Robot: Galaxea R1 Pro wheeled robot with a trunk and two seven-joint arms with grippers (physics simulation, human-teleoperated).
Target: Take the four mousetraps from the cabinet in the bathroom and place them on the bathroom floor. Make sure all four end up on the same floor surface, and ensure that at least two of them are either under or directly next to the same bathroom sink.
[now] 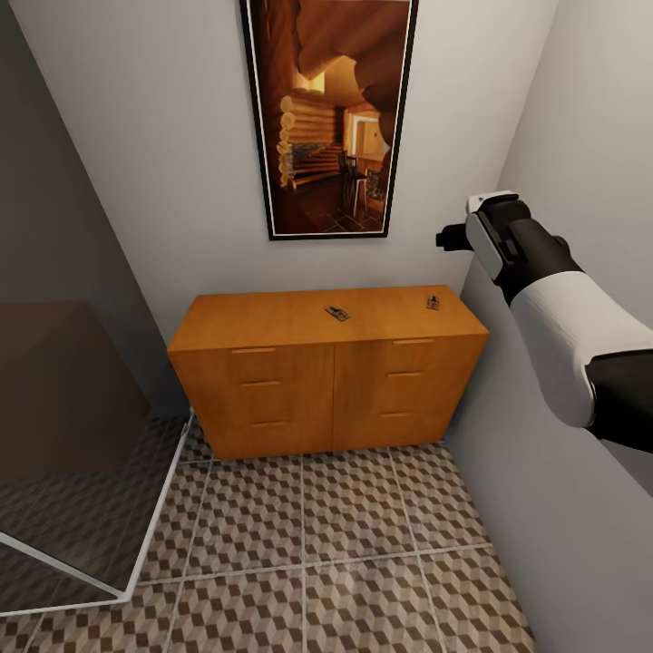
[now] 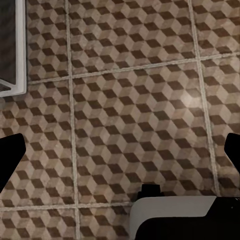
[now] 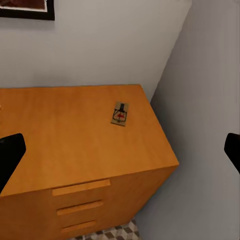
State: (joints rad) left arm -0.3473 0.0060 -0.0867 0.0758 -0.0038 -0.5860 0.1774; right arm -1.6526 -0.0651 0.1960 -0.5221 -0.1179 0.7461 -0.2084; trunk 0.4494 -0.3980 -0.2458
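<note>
Left gripper (image 2: 120,150): I hold it pointed down over the patterned bathroom floor (image 2: 135,100); its fingertips sit far apart at the edges of the left wrist view, wide and holding nothing.
Cabinet (image 1: 326,372): the orange-brown wooden sideboard stands against the back wall under a framed picture (image 1: 328,118), its drawers closed.
Mousetraps: I see two on the cabinet top. One (image 1: 337,314) lies near the middle; the other (image 1: 433,301) lies near the right end, close to the side wall. In my right wrist view that second trap (image 3: 120,114) shows its red mark.
Right gripper (image 3: 120,155): raised above the cabinet's right end, apart from the trap, fingers spread wide and empty.
Step in hand: I judge this the approach to pick up the right-hand trap.
Next move: lower my right gripper over that trap, line the fingers across its narrow sides, and close without grazing the wall.
</note>
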